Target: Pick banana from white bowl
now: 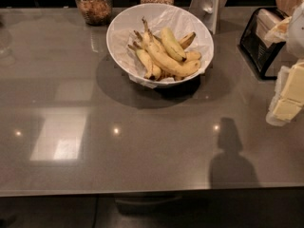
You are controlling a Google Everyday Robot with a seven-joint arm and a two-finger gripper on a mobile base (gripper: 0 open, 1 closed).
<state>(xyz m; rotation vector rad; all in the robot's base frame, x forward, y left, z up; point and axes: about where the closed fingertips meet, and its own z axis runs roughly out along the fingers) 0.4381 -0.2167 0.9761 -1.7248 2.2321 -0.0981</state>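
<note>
At the right edge of the view, low over the bench (142, 141), hangs the pincer (286, 101), pale and blocky, holding nothing that I can see; whether it is open or closed I cannot tell. Well to its left and a little farther back sits the white bowl (118, 30), lined with crinkled paper, and in it a heap of bananas (167, 56), their stems pointing away from the pincer. Just behind the pincer stands a black wire rack (256, 44); two glass jars (94, 4) stand beyond the bowl, well apart from the pincer. I judge the task to be at its start: the approach, with no banana yet touched. The next move calls for carrying the pincer leftward over the bowl's rim, then bringing it down on the topmost banana (173, 44), which seems to lie free of the others, taking it across its middle and clear of the paper.
</note>
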